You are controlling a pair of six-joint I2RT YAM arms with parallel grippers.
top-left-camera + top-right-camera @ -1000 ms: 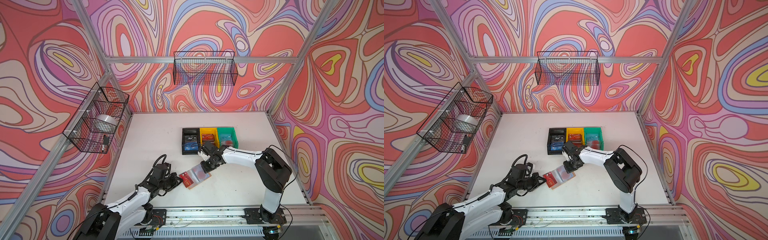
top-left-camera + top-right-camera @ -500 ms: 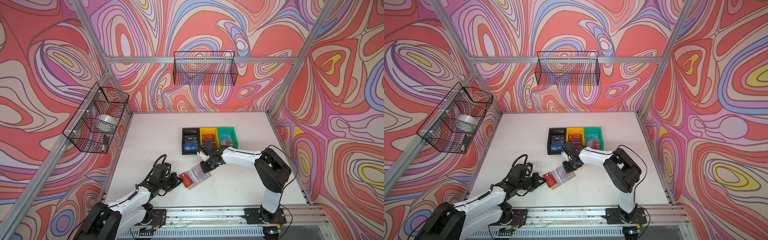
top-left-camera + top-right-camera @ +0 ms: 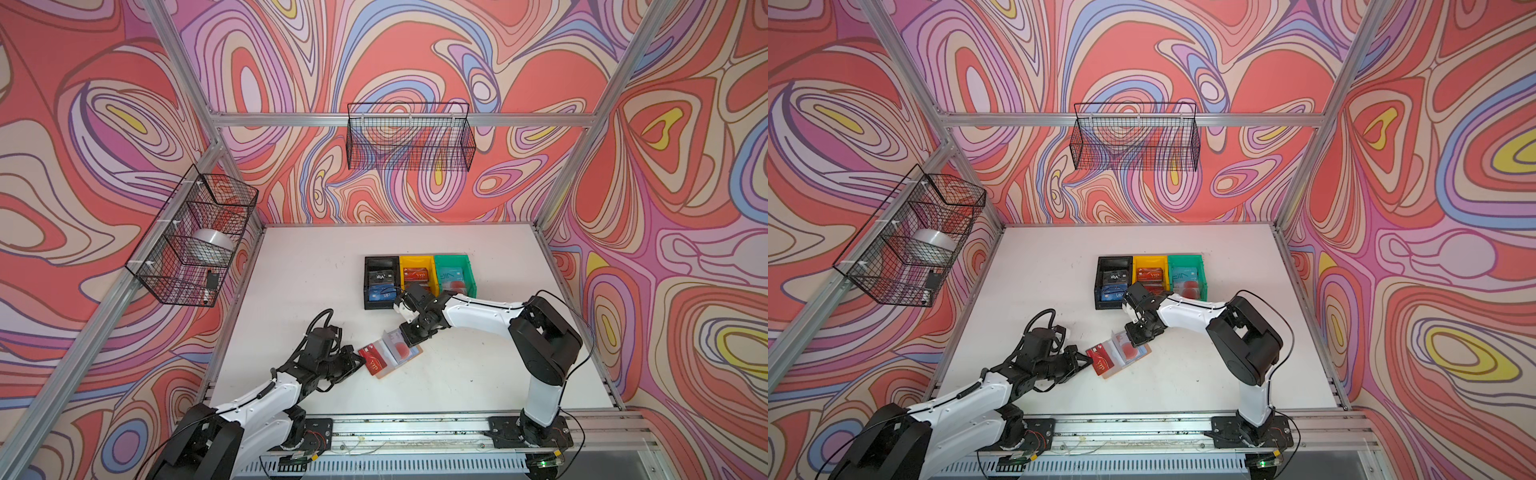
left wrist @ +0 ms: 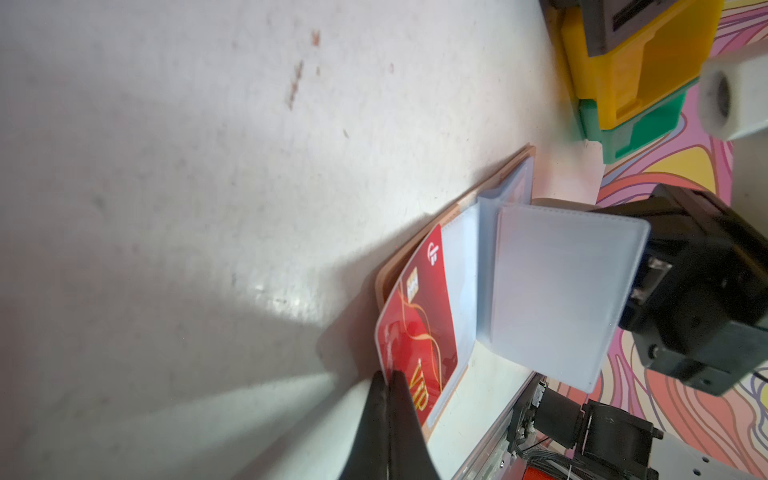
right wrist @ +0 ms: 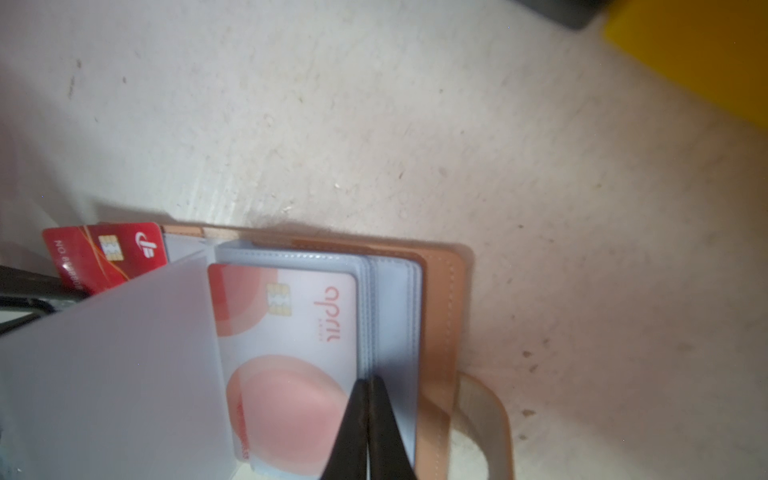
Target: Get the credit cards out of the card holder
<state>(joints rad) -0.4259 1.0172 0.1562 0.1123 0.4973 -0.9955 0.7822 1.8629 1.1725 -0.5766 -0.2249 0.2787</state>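
The tan card holder (image 3: 405, 360) (image 3: 1141, 354) lies open on the white table in both top views, its clear sleeves fanned out. A red "VIP" credit card (image 3: 374, 362) (image 4: 419, 324) sticks partway out of a sleeve, and my left gripper (image 3: 360, 362) (image 4: 388, 376) is shut on its outer edge. My right gripper (image 3: 409, 338) (image 5: 368, 380) is shut, its tips pressing down on the sleeve stack beside a pale credit card with red circles (image 5: 291, 353). One empty sleeve (image 4: 552, 291) stands up against the right gripper. The tab clasp (image 5: 486, 415) curls off the holder's edge.
Black (image 3: 380, 282), yellow (image 3: 417, 276) and green (image 3: 453, 276) bins with cards inside stand just behind the holder. Wire baskets hang on the back wall (image 3: 409, 137) and the left wall (image 3: 195, 237). A metal rail (image 3: 415, 424) runs along the front edge.
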